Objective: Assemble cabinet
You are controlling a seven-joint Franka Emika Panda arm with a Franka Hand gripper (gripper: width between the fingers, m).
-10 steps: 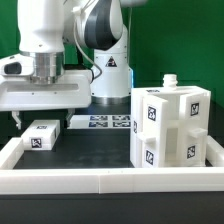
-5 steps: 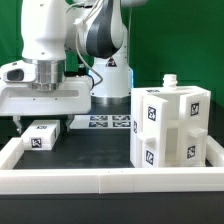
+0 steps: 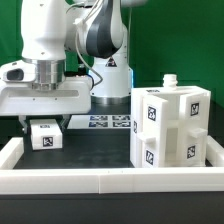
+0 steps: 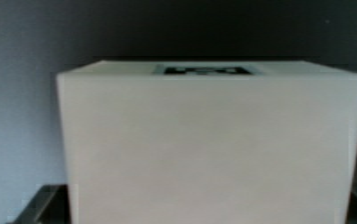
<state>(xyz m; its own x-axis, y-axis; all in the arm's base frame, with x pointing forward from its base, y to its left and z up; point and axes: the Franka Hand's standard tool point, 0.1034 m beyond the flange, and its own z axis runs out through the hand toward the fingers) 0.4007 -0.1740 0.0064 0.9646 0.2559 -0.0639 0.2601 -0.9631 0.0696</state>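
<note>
The low white border wall [image 3: 100, 178] rings the dark surface [image 3: 95, 148] like a shallow tray, and everything in play lies inside it. In the exterior view, the cabinet body [image 3: 168, 128] stands upright at about 3 o'clock in the walled area. It is a stepped white box with black-and-white tags on the faces toward the camera and a small white knob [image 3: 170, 80] on its top. Between those faces is an open gap, where part of the inside shows.

At about 9 o'clock lies the small white block [image 3: 45, 136], well apart from the cabinet body, with one tag on its near face. It appears to sit on the surface. The marker board [image 3: 108, 122] lies flat toward 12 o'clock, in front of the arm's base and between the block and the cabinet body.

The arm [image 3: 100, 40] bends over from 12 o'clock, and its end effector [image 3: 43, 124] hangs directly above the block. The two dark fingers [image 3: 21, 123] stand one on each side of the block's top. The fingers have closed against the block, so the end effector has hold of it.

In the wrist view the small white block [image 4: 210, 140] fills most of the picture as a plain pale face. A tag [image 4: 207, 71] is seen edge-on on the adjoining face, against a dark background.
</note>
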